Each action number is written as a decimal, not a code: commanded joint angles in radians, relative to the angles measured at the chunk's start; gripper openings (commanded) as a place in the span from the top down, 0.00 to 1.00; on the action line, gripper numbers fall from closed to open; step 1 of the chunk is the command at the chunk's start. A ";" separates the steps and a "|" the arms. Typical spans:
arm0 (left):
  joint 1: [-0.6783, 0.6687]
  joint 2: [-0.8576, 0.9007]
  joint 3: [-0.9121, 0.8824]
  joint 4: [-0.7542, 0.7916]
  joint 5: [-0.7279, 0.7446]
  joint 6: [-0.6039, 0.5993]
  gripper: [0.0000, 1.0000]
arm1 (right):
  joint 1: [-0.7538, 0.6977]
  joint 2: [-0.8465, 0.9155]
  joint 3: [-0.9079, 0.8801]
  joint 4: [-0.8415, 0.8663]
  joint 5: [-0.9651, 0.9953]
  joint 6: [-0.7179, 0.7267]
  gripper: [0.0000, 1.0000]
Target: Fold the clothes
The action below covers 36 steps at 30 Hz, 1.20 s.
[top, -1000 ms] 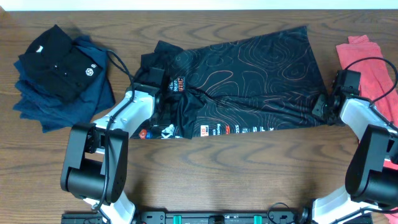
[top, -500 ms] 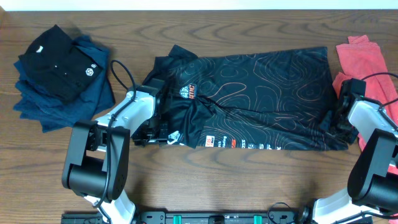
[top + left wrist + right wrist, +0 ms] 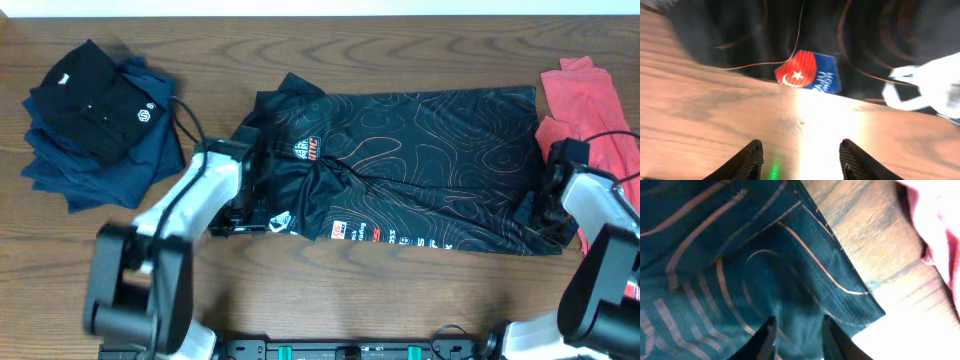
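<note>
The black jersey (image 3: 420, 160) with thin contour lines lies spread across the middle of the table, sponsor patches along its near edge. My left gripper (image 3: 240, 215) is at its near left corner. In the left wrist view the jaws (image 3: 801, 150) are open and empty over bare wood, with the jersey's edge and a red-and-blue patch (image 3: 807, 72) just ahead. My right gripper (image 3: 540, 215) is at the jersey's near right corner. In the right wrist view its fingers (image 3: 797, 330) are part open over the jersey cloth (image 3: 740, 255).
A plain coral-red shirt (image 3: 600, 110) lies at the right edge, close to my right arm, and shows in the right wrist view (image 3: 940, 220). A stack of dark blue clothes (image 3: 110, 170) topped by a black polo (image 3: 95, 100) lies at the far left.
The jersey has slid to the right and spread out flatter. My right gripper has moved right and toward the front with it. My left gripper now stands open off the cloth.
</note>
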 commanded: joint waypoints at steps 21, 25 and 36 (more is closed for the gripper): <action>0.001 0.071 -0.001 0.290 -0.003 -0.032 0.43 | -0.007 -0.231 0.002 0.037 -0.101 0.000 0.35; 0.001 0.120 -0.005 0.290 -0.003 -0.032 0.43 | -0.007 -0.231 0.002 0.037 -0.101 0.000 0.35; 0.023 0.148 -0.087 0.326 -0.002 -0.032 0.43 | -0.007 -0.231 0.002 0.038 -0.101 -0.003 0.34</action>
